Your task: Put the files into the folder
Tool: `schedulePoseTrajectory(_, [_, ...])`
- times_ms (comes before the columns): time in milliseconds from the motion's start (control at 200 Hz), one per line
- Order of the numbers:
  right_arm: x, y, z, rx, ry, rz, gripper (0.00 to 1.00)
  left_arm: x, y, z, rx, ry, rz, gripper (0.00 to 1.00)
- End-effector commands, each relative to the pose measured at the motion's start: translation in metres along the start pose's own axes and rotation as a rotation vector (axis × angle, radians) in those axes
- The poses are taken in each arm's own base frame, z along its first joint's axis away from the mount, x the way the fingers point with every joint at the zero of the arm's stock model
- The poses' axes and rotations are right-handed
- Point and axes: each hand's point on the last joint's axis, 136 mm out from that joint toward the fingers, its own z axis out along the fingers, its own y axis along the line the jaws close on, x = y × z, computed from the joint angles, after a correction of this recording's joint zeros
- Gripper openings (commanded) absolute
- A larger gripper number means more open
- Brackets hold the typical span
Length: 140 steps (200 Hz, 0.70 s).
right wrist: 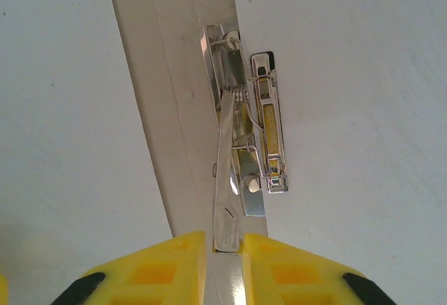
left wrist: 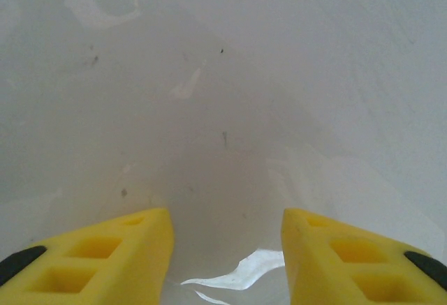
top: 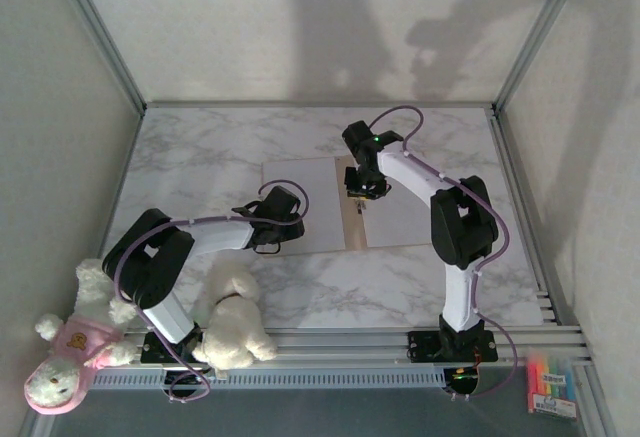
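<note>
The folder point(top: 350, 225) lies open in the middle of the table, its tan inside showing as a strip point(right wrist: 174, 75) between white files on its left half point(top: 305, 189) and right half point(top: 402, 215). A silver metal clip point(right wrist: 260, 123) sits on that strip. My right gripper point(top: 362, 192) points down at it, and its yellow jaws point(right wrist: 223, 246) are closing on the clip's raised lever point(right wrist: 227, 179). My left gripper point(top: 268, 239) hovers at the near left corner of the left sheet. Its fingers point(left wrist: 227, 249) stand apart over white paper point(left wrist: 223, 109) with nothing between them.
Two plush toys, one white point(top: 232, 317) and one with a pink shirt point(top: 70, 352), lie by the left arm's base. A pack of coloured markers point(top: 552, 385) sits at the near right, off the table. Metal frame rails point(top: 520, 187) border the marble tabletop point(top: 330, 292).
</note>
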Motion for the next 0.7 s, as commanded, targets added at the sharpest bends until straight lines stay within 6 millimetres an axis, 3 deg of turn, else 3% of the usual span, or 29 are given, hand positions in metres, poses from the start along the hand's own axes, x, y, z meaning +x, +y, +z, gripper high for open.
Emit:
schedulePoseTrajectory(0, [0.003, -0.003, 0.005, 0.045, 0.019, -0.021, 0.18, 0.037, 0.036, 0.015, -0.104, 0.126, 0.002, 0.47])
schedulePoseTrajectory(696, [0.013, -0.013, 0.013, 0.098, 0.048, -0.065, 0.04, 0.041, 0.039, 0.020, -0.124, 0.148, 0.006, 0.47])
